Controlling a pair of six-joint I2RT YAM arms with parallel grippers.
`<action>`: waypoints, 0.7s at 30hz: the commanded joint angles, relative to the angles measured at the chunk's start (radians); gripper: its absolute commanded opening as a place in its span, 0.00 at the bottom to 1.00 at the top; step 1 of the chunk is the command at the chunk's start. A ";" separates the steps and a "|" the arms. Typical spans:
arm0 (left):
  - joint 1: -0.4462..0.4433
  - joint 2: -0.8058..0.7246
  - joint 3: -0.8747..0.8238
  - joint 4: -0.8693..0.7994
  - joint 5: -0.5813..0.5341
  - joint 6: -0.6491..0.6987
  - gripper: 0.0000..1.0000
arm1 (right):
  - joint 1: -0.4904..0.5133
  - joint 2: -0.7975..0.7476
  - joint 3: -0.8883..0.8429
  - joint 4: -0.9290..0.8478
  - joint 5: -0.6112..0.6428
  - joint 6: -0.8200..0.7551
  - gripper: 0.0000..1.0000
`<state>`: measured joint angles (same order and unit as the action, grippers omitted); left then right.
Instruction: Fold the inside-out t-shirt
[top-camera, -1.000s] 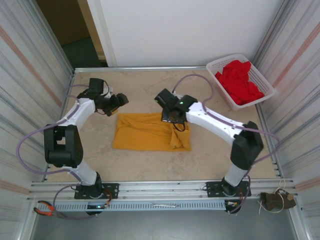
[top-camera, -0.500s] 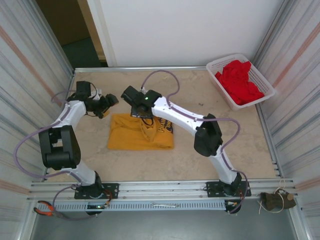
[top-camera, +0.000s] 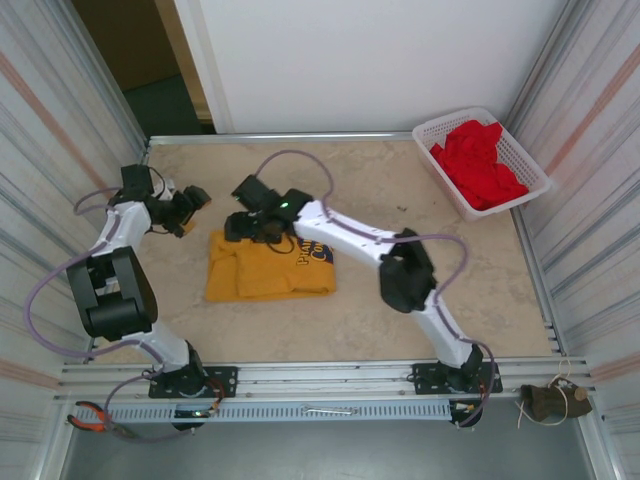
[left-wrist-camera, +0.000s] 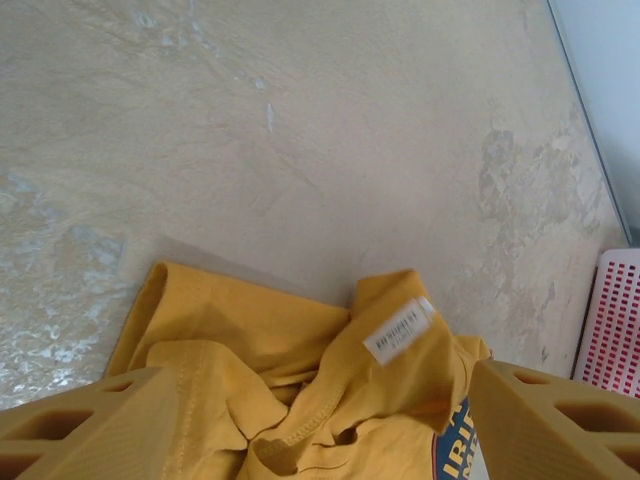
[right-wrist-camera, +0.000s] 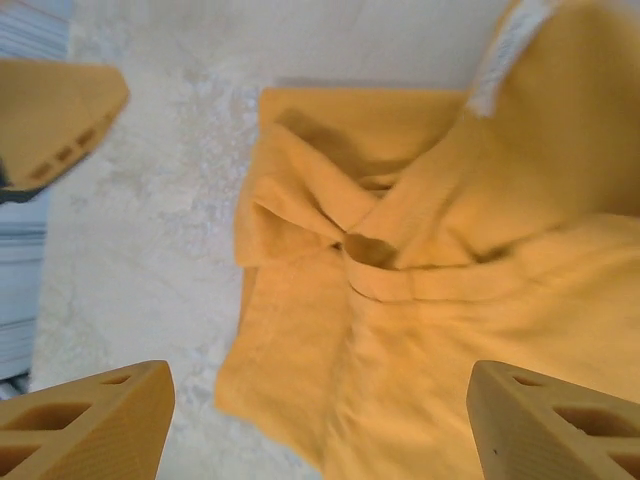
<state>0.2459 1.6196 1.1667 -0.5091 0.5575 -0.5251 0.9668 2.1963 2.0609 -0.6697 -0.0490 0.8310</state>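
Since both claws stand spread wide with nothing held, the risk lies in where they bite next. Directly beneath the right claw (right-wrist-camera: 325, 415), between its fingers, the mustard t-shirt (right-wrist-camera: 400, 330) lies bunched on the table (top-camera: 400, 180), with one flap crossed over a seam and layers piled. Closing here would probably catch several layers and drag the whole bundle instead of one edge. Ahead of the left claw (left-wrist-camera: 320, 420) sits the crumpled collar with its neck tag (left-wrist-camera: 400, 330) turned up; pinching the tag alone could slip. Just ahead of the right claw a tan fingertip (right-wrist-camera: 55, 105) shows, which I take for the left claw's, so the two might collide over the shirt. Behind the right claw, printed lettering (top-camera: 313, 252) shows on the cloth. Far off, well apart, the white basket (top-camera: 440, 130) of red garment (top-camera: 480, 165) poses no hazard.
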 joint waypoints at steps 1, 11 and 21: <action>-0.045 -0.109 -0.033 -0.038 0.023 0.025 0.77 | -0.135 -0.255 -0.220 0.085 0.014 -0.073 0.75; -0.413 -0.381 -0.356 -0.065 -0.290 -0.107 0.77 | -0.422 -0.259 -0.551 0.177 -0.172 -0.118 0.75; -0.428 -0.357 -0.466 0.020 -0.316 -0.176 0.77 | -0.441 -0.066 -0.486 0.230 -0.291 -0.081 0.73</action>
<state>-0.1829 1.2392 0.6888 -0.5255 0.2668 -0.6762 0.5251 2.1094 1.5295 -0.4763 -0.2897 0.7471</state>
